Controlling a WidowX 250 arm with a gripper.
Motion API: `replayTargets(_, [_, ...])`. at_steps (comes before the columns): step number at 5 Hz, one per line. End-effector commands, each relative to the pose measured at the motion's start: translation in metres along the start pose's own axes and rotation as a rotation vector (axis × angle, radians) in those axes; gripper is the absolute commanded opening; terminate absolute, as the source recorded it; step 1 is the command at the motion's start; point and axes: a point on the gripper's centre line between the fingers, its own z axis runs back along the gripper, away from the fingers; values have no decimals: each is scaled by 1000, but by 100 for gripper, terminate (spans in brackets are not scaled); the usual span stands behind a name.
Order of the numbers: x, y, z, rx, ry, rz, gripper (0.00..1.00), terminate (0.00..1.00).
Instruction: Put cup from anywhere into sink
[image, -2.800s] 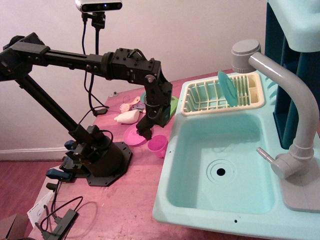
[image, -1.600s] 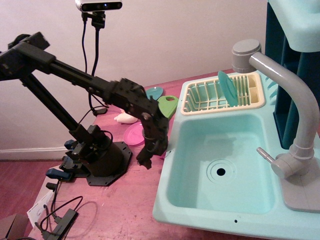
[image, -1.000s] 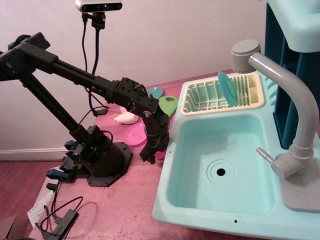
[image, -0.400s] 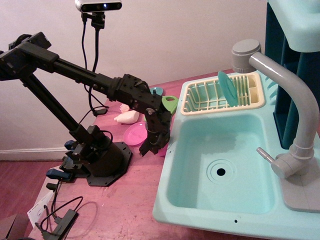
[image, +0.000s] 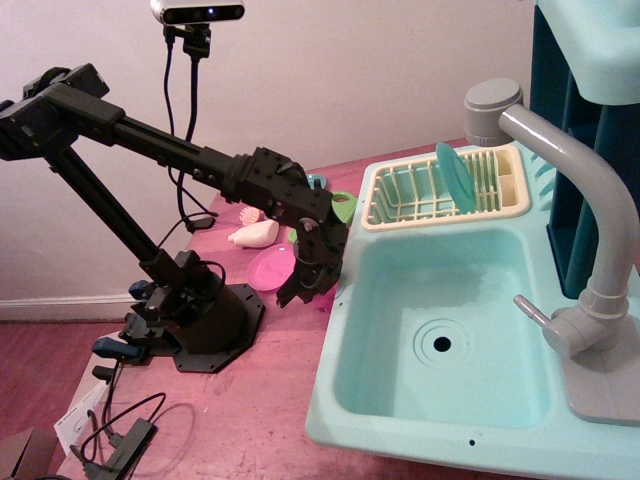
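Observation:
The small magenta-pink cup (image: 324, 293) shows only as a sliver between my black gripper's (image: 306, 292) fingers, just left of the sink's left rim. The gripper is shut on the cup and holds it slightly above the pink table top. The large turquoise sink (image: 384, 262) lies to the right, with a dark drain hole (image: 440, 343) and a grey faucet (image: 592, 215). The cup is outside the basin, close to its rim.
A flat pink plate (image: 268, 268) lies left of the gripper. A cream toy (image: 254, 234) and a green item (image: 346, 205) lie behind it. A cream-yellow dish rack (image: 412, 196) holds a teal plate (image: 457, 175). The arm's black base (image: 195, 312) stands at the left.
The gripper came down over the cup beside the sink, closed on it, and has since risen a little and shifted slightly toward the sink with the cup.

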Motion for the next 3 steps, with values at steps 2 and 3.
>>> replayTargets(2, [-46,31,99,90,-146,-8,0,0])
replayTargets(3, [-39,43,127,95,-163,-56,0,0])
